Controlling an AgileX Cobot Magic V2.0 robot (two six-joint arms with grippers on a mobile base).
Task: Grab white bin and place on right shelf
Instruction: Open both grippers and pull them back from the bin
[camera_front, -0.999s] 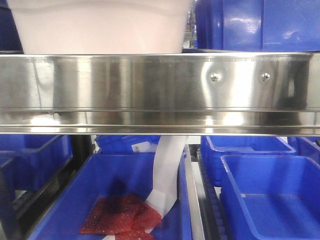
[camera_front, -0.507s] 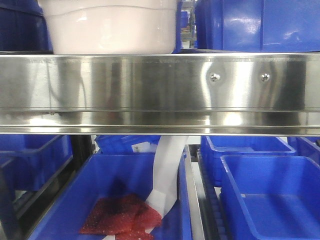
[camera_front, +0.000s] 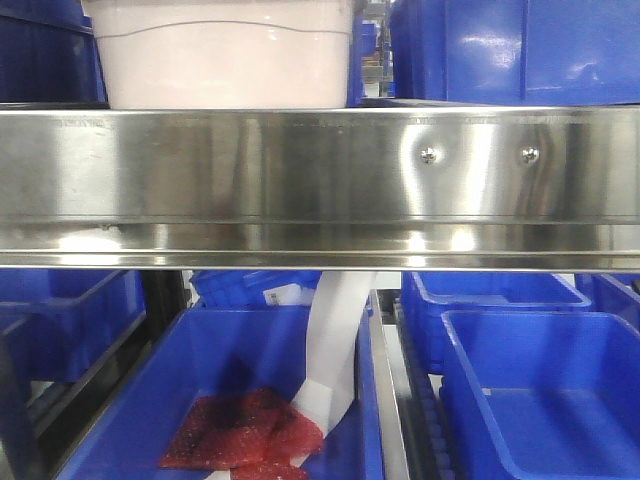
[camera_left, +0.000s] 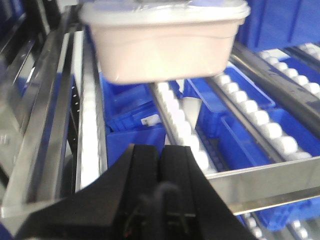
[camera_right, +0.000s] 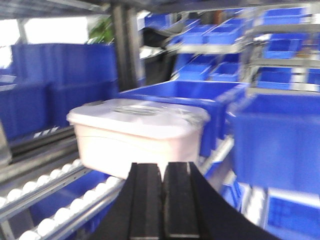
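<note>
The white bin (camera_front: 222, 62) sits on the upper level of the right shelf (camera_front: 320, 185), toward its left end, just behind the wide steel front rail. Its lid is on. From the front, its base is hidden by the rail. In both wrist views the bin rests on the shelf's roller tracks (camera_left: 172, 107), lines of white wheels running back from the front edge.

Left claw (camera_left: 161, 172): the two black fingers lie pressed together, with nothing between them. It is clear of the bin and near the shelf's front rail.

Right claw (camera_right: 162, 195): the fingers are together, only a thin seam showing, and it grips nothing. It stands apart from the bin, which lies ahead of it. This view is blurred, so finer detail cannot be confirmed.

Blue crates (camera_front: 520, 50) stand on the same level, just beside the bin on its right. Below the rail, a large blue crate (camera_front: 230, 390) holds red packets (camera_front: 245, 430) and a white strip (camera_front: 335, 350) that hangs into it. More blue crates occupy the lower right.
</note>
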